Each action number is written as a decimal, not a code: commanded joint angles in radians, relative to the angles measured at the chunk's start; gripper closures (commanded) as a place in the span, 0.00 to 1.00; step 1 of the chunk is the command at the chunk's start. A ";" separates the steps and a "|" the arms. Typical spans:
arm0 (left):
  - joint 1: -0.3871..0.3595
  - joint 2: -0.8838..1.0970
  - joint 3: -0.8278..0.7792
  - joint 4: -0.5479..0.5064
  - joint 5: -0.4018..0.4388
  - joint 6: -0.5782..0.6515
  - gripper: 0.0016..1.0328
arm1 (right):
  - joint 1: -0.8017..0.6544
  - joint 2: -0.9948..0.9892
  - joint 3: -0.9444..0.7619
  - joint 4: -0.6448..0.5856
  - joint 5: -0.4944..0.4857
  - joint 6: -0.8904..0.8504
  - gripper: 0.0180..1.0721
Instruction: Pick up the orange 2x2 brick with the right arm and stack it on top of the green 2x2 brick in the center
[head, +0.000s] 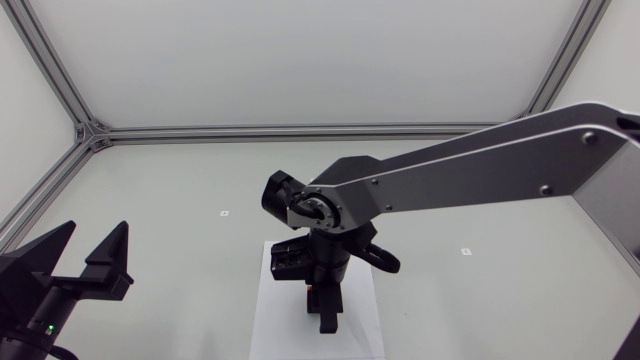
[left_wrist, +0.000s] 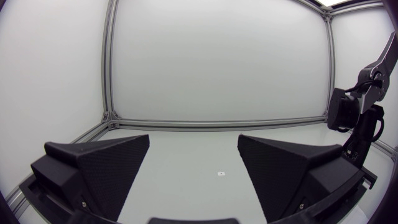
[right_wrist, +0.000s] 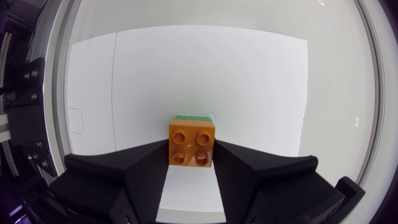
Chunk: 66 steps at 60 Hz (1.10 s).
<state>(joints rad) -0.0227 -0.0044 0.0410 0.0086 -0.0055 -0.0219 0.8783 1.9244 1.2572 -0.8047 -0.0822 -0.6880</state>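
Note:
The orange 2x2 brick (right_wrist: 191, 143) sits studs-up between the fingers of my right gripper (right_wrist: 191, 163), which is shut on it from both sides. A thin edge of the green 2x2 brick (right_wrist: 194, 116) shows directly beneath and just ahead of it; I cannot tell whether the two touch. From the head view my right gripper (head: 325, 305) points straight down over the white sheet (head: 265, 325) in the centre, and only a speck of orange (head: 312, 291) shows. My left gripper (head: 90, 258) rests open and empty at the near left, with wide-spread fingers (left_wrist: 99, 165).
The white sheet (right_wrist: 186, 74) lies flat under the bricks on the pale table. Small marks dot the tabletop (head: 224, 213) (head: 465, 251). An aluminium frame (head: 95, 132) runs along the back and sides. My right arm (left_wrist: 357, 118) stands off to the side of the left gripper.

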 joint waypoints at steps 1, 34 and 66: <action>0.003 -0.008 -0.041 -0.015 0.004 0.013 0.04 | 0.010 0.024 -0.013 0.007 -0.004 0.008 0.56; 0.003 -0.008 -0.041 -0.015 0.004 0.013 0.04 | 0.010 0.022 -0.028 0.013 -0.001 -0.013 0.56; 0.003 -0.008 -0.041 -0.015 0.004 0.013 0.04 | 0.004 0.016 -0.033 0.004 0.010 -0.035 0.53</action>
<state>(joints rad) -0.0227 -0.0044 0.0410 0.0086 -0.0059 -0.0223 0.8780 1.9244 1.2503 -0.7883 -0.0784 -0.6971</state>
